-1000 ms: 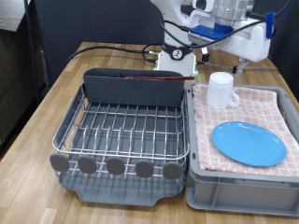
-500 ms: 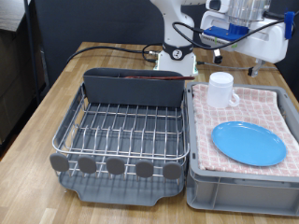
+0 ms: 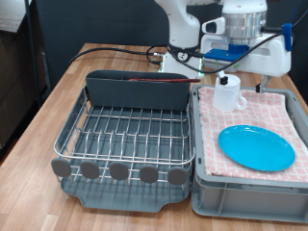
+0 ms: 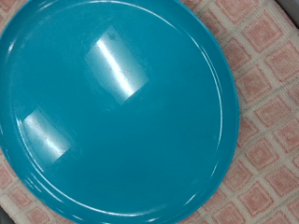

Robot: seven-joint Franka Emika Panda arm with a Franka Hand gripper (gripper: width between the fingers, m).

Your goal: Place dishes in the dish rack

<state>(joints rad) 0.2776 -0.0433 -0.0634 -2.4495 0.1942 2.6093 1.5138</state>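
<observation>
Plate: we log a round light-blue plate (image 3: pixel 256 147) lying flat on the pink checked cloth (image 3: pixel 279 111) in the grey bin (image 3: pixel 250 197); it fills the wrist view (image 4: pixel 112 107).
Mug: we see a small white mug (image 3: pixel 227 92) upside down on the same cloth, beyond the plate.
Dish rack: the dish rack (image 3: pixel 125 135) sits on the wooden surface (image 3: pixel 38 120) at the bin's exterior-view left; we see no dishes on its wire grid.
Pincer: we see the arm above the bin near the mug; fingers visible, wide open.
</observation>
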